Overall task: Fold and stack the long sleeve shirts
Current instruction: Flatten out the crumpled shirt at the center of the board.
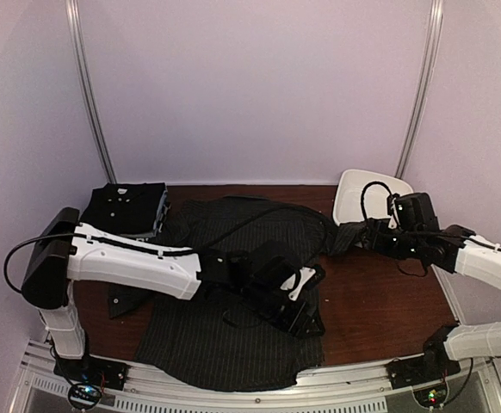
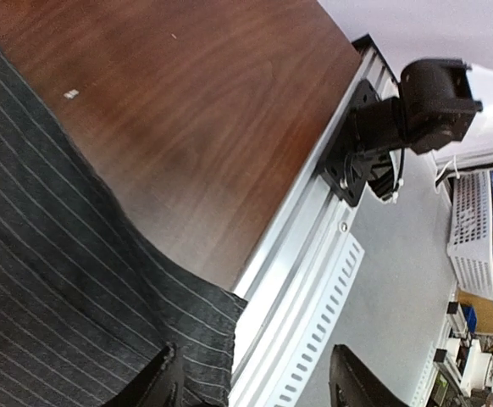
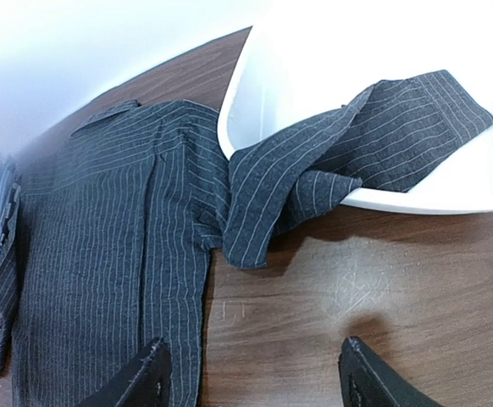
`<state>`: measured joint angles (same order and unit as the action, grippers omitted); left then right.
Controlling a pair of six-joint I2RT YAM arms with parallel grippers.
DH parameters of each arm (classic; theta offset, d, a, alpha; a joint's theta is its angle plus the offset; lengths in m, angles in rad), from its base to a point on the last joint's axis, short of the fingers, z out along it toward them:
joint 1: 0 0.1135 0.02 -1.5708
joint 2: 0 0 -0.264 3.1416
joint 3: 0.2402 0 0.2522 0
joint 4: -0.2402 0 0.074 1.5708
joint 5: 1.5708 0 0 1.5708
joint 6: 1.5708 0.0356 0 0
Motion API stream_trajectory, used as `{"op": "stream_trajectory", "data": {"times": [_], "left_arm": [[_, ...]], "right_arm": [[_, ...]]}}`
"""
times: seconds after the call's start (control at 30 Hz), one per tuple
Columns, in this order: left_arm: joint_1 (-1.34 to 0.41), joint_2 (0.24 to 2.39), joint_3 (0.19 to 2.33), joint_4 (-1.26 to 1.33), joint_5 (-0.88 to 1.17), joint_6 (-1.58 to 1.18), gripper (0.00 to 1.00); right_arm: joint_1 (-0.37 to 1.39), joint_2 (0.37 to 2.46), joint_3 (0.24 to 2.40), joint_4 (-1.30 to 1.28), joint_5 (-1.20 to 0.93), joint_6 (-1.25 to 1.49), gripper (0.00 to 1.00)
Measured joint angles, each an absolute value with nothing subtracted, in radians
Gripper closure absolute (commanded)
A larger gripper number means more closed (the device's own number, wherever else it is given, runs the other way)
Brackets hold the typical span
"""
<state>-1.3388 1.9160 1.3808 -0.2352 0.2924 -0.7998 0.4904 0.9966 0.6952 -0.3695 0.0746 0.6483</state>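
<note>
A charcoal pinstriped long sleeve shirt (image 1: 225, 335) lies spread flat in the middle of the table, its hem at the near edge. One sleeve (image 3: 348, 161) runs right and drapes over the rim into the white tub (image 3: 314, 51). A second dark shirt (image 1: 126, 206), folded, sits at the back left. My left gripper (image 2: 259, 386) hovers open over the shirt's near right corner (image 2: 204, 339), holding nothing. My right gripper (image 3: 255, 377) is open above bare wood between the shirt's side and the draped sleeve, also holding nothing.
The white tub (image 1: 367, 194) stands at the back right. The aluminium rail (image 2: 306, 254) runs along the near table edge, with the right arm's base (image 2: 399, 119) mounted on it. White walls close off the back and sides.
</note>
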Motion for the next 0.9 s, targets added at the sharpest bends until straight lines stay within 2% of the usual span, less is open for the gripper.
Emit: {"op": "stream_trajectory", "data": {"times": [0.23, 0.4, 0.67, 0.9], "left_arm": [[-1.237, 1.882, 1.365, -0.256, 0.27, -0.794, 0.49], [-1.232, 2.017, 1.469, -0.305, 0.319, -0.754, 0.57], [-1.269, 2.2, 1.57, -0.366, 0.469, -0.693, 0.56], [-1.31, 2.237, 1.686, -0.368, 0.585, -0.651, 0.48]], "right_arm": [[0.367, 1.132, 0.739, -0.297, -0.03, 0.577, 0.3], [0.335, 1.187, 0.77, -0.274, -0.064, 0.553, 0.3], [0.333, 1.189, 0.774, -0.266, -0.082, 0.549, 0.28], [0.326, 1.2, 0.781, -0.265, -0.075, 0.549, 0.27]]}}
